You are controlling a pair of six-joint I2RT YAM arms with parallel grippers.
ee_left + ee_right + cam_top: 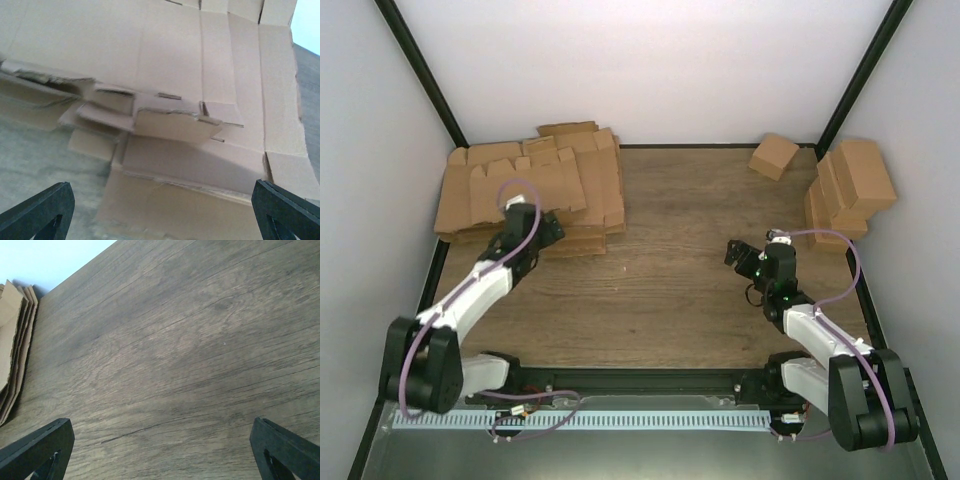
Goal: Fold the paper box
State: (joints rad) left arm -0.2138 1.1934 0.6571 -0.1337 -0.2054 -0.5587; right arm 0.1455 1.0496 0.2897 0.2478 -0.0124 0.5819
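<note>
Far left of the table: a stack of flat box blanks (535,185) lies by the left wall, its layers uneven, with flaps jutting out along the near edge.
Left gripper (546,230): at the near edge of that stack and pointing into it; whether it touches the cardboard cannot be told.
Left jaws: spread wide and holding nothing. In the wrist view the black fingers (37,212) sit at the two bottom corners, with cardboard layers and a patch of bare surface between them.
Right gripper (736,254): over bare wood at right of centre, well apart from the stack.
Right jaws: also spread wide and empty. Between them the wrist view shows only wood grain, with the cardboard edges at its left border.
Table (660,300): dark wood, with both arm bases at its near edge.
Far right: folded boxes (850,190) are piled against the right wall, and one loose box (773,156) sits tilted near them by the far wall.
</note>
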